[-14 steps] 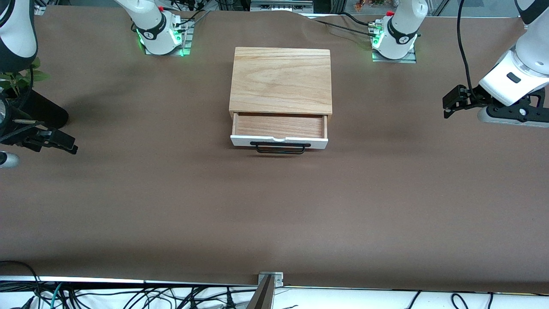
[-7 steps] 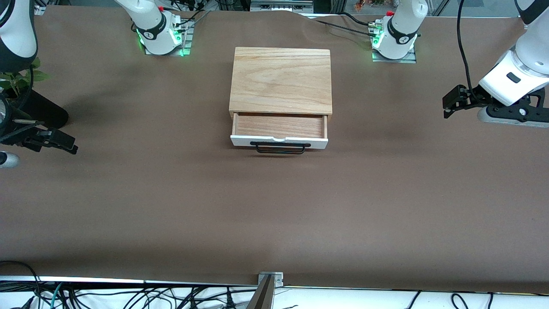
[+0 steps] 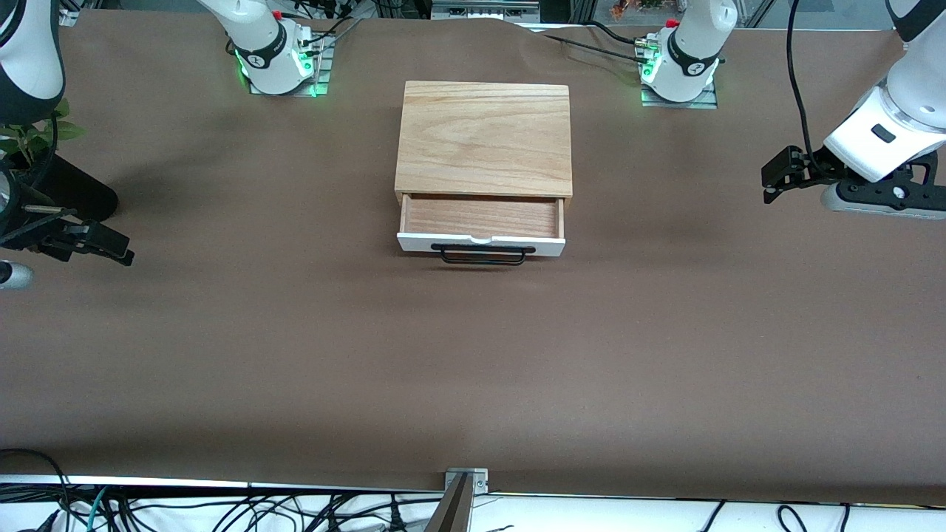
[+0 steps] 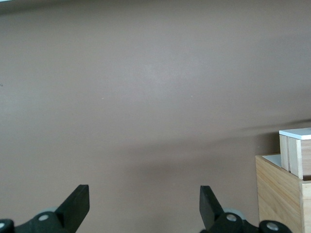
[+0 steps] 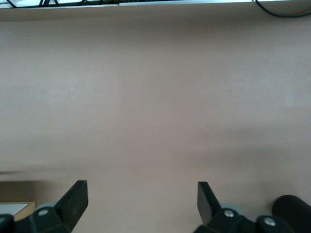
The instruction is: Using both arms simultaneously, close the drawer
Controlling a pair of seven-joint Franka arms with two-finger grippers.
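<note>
A light oak box [image 3: 485, 137] with clear grain stands mid-bench, between the two claws and well apart from both. Its drawer [image 3: 482, 224] is pulled out toward the front camera: a shallow tray of reddish-brown wood with a flat white front panel and a long, thin black bar handle [image 3: 484, 253].

The bench [image 3: 473, 369] is covered in a matte brown sheet, smooth except for a slight ripple near the arm bases. Loose black cables lie along its near edge.

The left claw [image 3: 772, 179] hangs over the bench at the left arm's end, its black, blocky fingers [image 4: 77, 201] spread wide with nothing between them; a corner of the box and the white panel shows in its wrist view. The right claw [image 3: 111, 245] hangs over the right arm's end, its fingers [image 5: 75, 196] likewise spread apart and empty.

Both arms are cut off by the frame edges. Green leaves [image 3: 41, 133] beside the right arm are partly hidden.
</note>
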